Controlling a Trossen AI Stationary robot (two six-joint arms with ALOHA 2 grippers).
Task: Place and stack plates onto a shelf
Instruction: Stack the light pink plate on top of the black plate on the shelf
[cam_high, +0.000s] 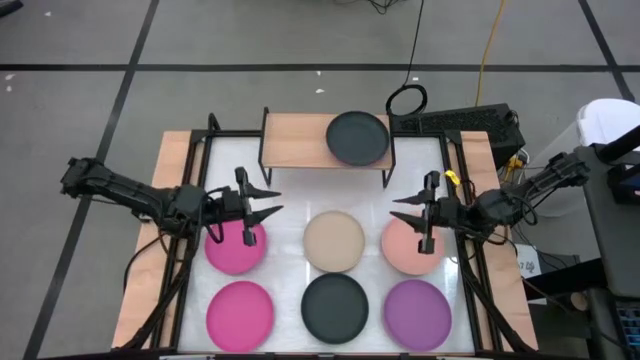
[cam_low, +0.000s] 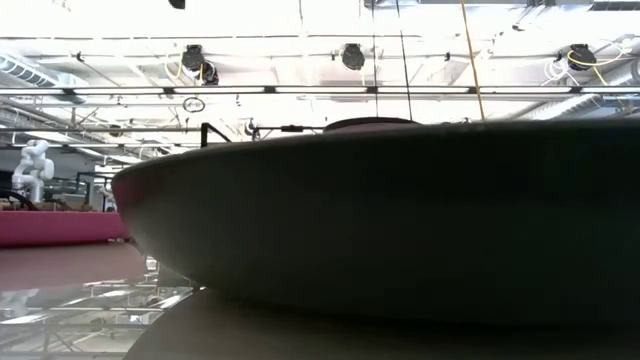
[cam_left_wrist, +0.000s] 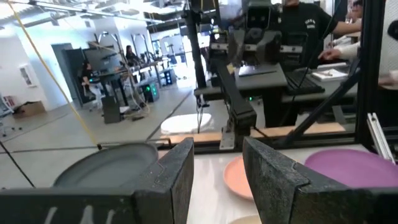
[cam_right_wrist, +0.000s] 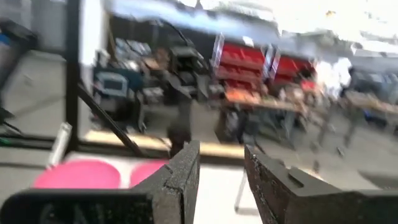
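One black plate (cam_high: 357, 137) already up on the shelf (cam_high: 295, 140) — on its right half, leaving the left half bare for a second pile. In front of the shelf, six more plates flat on the table in two rows, spread apart for easy picking: magenta (cam_high: 235, 246), beige (cam_high: 334, 241), salmon pink (cam_high: 411, 246), then magenta (cam_high: 240, 311), black (cam_high: 335, 306), purple (cam_high: 416, 312). Left gripper (cam_high: 268, 203) over the near magenta plate, right gripper (cam_high: 406, 210) over the salmon pink one — both part open, grasping nothing, no clutter between plates and shelf.

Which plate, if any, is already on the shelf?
One black plate lies flat on the right half of the shelf; the left half is bare. The high view shows the other six plates on the white table.
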